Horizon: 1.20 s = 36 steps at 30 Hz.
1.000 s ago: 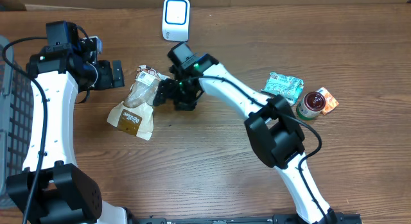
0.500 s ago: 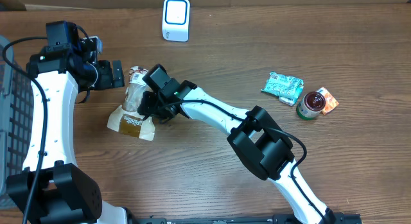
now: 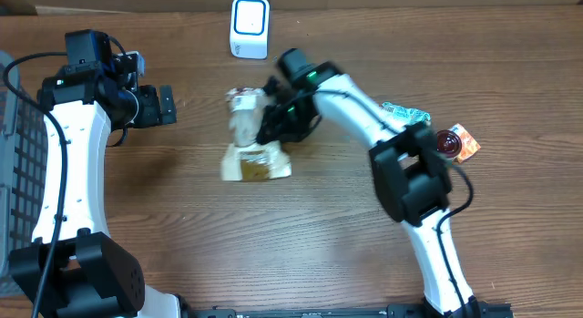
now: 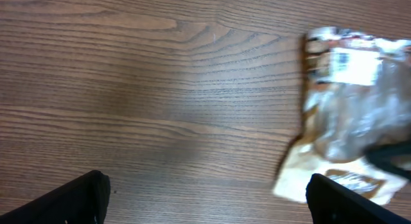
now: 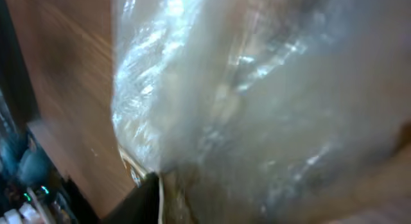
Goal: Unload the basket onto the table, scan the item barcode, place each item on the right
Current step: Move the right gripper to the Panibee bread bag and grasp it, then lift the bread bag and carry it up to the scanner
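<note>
Wooden table (image 3: 273, 245), brown grain, also fills the left wrist view (image 4: 128, 89). Teal crinkled packet (image 3: 410, 114) lies flat on the right side, only partly showing. Just right of it is a small round jar (image 3: 445, 142) with a dark red top, standing upright. Orange packet (image 3: 466, 143) touches the jar's right side and is partly under it. Grey mesh basket (image 3: 16, 163) sits at the far left edge, cut off by the frame.
</note>
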Each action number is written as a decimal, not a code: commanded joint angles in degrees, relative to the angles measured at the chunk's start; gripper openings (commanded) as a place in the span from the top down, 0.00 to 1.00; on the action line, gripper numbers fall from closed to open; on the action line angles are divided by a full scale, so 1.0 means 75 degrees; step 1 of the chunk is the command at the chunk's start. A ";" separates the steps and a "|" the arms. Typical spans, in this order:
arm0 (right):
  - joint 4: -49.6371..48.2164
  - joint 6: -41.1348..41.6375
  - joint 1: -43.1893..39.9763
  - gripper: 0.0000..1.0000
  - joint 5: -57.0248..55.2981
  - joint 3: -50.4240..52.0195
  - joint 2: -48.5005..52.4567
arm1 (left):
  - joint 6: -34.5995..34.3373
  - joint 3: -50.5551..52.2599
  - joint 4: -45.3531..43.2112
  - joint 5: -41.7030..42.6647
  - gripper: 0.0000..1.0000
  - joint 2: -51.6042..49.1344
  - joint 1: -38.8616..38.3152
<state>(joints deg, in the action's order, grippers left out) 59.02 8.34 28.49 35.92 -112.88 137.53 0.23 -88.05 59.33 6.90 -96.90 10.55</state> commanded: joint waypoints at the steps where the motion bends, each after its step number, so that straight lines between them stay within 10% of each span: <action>1: 0.0280 -0.1233 -0.0178 0.46 0.0367 -0.0201 -0.0356 | 0.0140 -0.0111 0.0000 0.0026 0.00 0.0087 0.0035; 4: 0.0280 -0.0769 -0.0297 0.29 0.0347 -0.0201 -0.0356 | 0.0140 -0.0111 0.0000 0.0026 0.00 0.0087 0.0035; 12: -0.0676 0.1428 -0.0271 0.29 0.0251 0.0431 -0.0242 | 0.0143 -0.0111 -0.0003 0.0026 0.00 0.0087 0.0035; 16: -0.2282 0.1958 -0.0087 0.62 0.0248 0.1527 -0.0233 | 0.0143 -0.0111 0.0000 0.0026 0.00 0.0087 0.0035; 22: -0.2824 0.2349 -0.0140 0.84 0.0079 0.2122 -0.0233 | 0.0143 -0.0111 0.0000 0.0023 0.00 0.0087 0.0035; 36: -0.2148 0.1378 -0.0495 0.96 0.1102 0.1408 -0.0606 | 0.0140 -0.0111 0.0000 0.0026 0.00 0.0087 0.0035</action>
<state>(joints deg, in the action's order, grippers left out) 41.41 22.98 26.22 43.16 -99.61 135.57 0.23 -88.05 59.33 6.90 -96.90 10.55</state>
